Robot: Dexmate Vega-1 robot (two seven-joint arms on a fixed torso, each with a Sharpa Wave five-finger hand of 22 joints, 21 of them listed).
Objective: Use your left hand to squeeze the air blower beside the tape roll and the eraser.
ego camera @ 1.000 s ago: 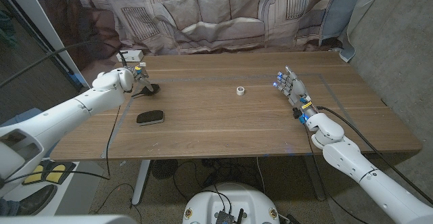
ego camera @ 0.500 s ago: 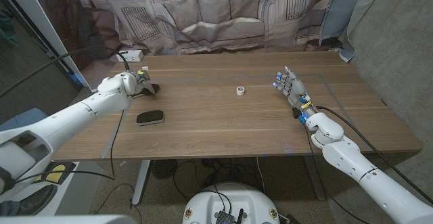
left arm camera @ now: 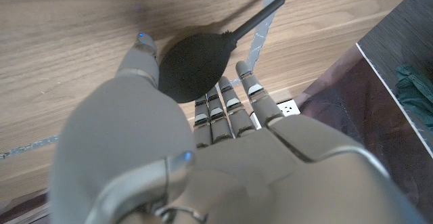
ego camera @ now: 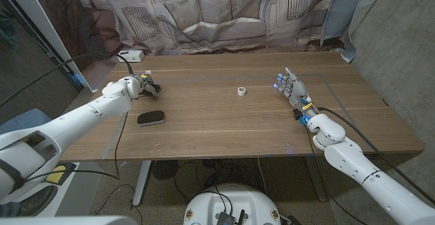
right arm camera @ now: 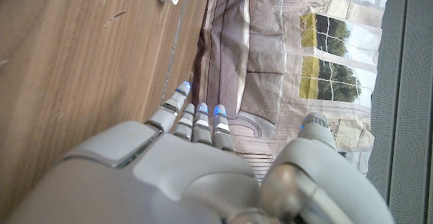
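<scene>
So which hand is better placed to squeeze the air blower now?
The left hand: its part-open fingers are already around the air blower at the table's left side. The right hand stands open, far across the table beyond the tape roll.

one air blower [ego camera: 151,87], one tape roll [ego camera: 241,90], one eraser [ego camera: 151,118], one white box [ego camera: 129,55]

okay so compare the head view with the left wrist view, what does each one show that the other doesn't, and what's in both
Head view alone: the small white tape roll mid-table, the dark eraser nearer the front edge, the right hand with fingers apart holding nothing, and the whole wooden table.
Left wrist view alone: the air blower's thin nozzle close up, pointing away from the bulb, and the fingers lying against the bulb.
Both: the left hand at the black air blower, and the wood tabletop.
</scene>
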